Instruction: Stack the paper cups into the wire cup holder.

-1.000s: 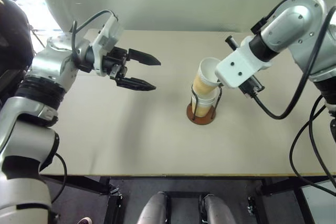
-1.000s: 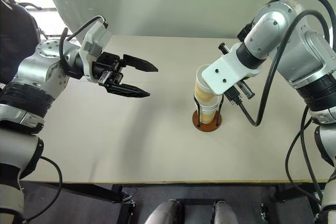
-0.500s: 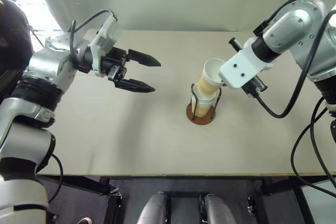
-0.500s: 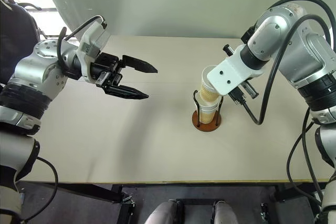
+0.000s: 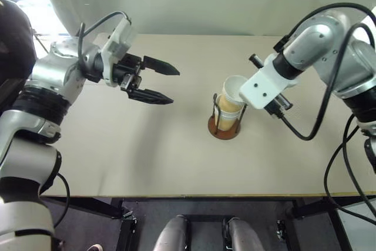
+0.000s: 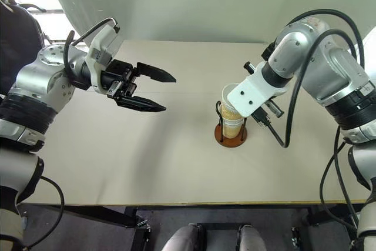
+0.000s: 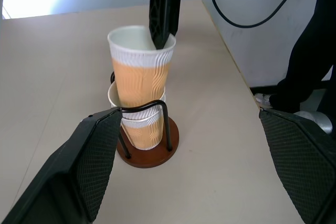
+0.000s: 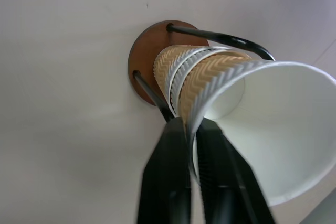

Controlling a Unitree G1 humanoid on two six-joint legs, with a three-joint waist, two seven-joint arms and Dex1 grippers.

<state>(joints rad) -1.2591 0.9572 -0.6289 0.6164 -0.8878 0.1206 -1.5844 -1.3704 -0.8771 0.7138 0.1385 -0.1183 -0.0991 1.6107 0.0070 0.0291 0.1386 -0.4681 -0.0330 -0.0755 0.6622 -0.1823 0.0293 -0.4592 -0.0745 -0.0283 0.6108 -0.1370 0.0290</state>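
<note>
i've brought the top paper cup [image 7: 140, 61] lower into the stack in the wire cup holder [image 7: 148, 148] on the counter [image 5: 147, 157]. my right gripper [image 8: 193, 145] pinches its rim; left gripper [image 5: 160, 80] hangs wide open, empty.

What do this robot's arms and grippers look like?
Both arms are silver-grey metal with black joint bands and loose black cables. The left gripper has two pointed black fingers on a black block behind a white housing. The right gripper has two black fingers and a white wrist housing.
</note>
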